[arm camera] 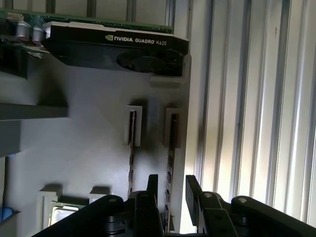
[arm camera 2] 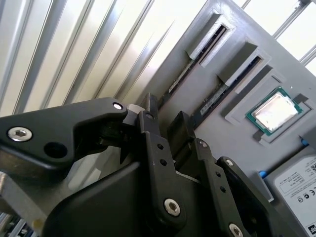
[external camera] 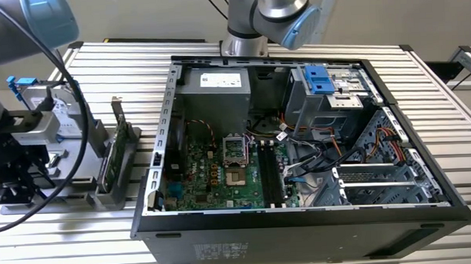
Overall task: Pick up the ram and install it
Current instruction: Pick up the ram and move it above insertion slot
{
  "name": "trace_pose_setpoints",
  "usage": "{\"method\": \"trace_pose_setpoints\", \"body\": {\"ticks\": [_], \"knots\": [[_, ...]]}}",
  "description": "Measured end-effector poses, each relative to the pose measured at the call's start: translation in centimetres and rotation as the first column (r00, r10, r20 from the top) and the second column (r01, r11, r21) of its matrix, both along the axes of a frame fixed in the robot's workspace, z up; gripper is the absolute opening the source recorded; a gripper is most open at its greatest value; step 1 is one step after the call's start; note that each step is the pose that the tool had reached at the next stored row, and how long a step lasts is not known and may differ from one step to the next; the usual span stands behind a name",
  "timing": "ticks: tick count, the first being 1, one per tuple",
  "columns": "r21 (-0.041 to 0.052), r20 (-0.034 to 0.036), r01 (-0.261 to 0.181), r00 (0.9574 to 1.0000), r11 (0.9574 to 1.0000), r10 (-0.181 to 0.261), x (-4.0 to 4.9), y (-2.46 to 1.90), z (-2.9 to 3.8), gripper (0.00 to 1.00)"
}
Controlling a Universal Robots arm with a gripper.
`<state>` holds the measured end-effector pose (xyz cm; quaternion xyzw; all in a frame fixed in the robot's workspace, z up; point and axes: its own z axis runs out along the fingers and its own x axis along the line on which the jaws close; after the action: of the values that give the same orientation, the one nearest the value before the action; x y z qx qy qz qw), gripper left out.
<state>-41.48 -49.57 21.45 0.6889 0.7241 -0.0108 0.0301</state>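
**Tool spread astride the ram in its holder**

My tool (arm camera: 172,186) stood spread, one finger on either side of the ram (arm camera: 170,158). The ram stood on edge in the grey holder (arm camera: 89,148), in the slot nearest the table (arm camera: 256,98) slats. I saw the ram only edge-on, so its colour and chips were hard to make out, and I could not tell whether the fingers touched it. A second stick (arm camera: 132,128) sat in the neighbouring slot. The graphics card (arm camera: 118,47) was partly cut off. In the exterior view the open computer case (external camera: 301,223) lay well apart.
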Motion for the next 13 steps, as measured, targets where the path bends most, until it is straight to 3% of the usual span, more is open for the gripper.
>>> {"method": "trace_pose_setpoints", "body": {"ticks": [13], "knots": [[-0.0006, -0.0001, 0.000, 1.0000, 1.0000, 0.000, -0.01, 0.00, -0.71, 1.00]]}}
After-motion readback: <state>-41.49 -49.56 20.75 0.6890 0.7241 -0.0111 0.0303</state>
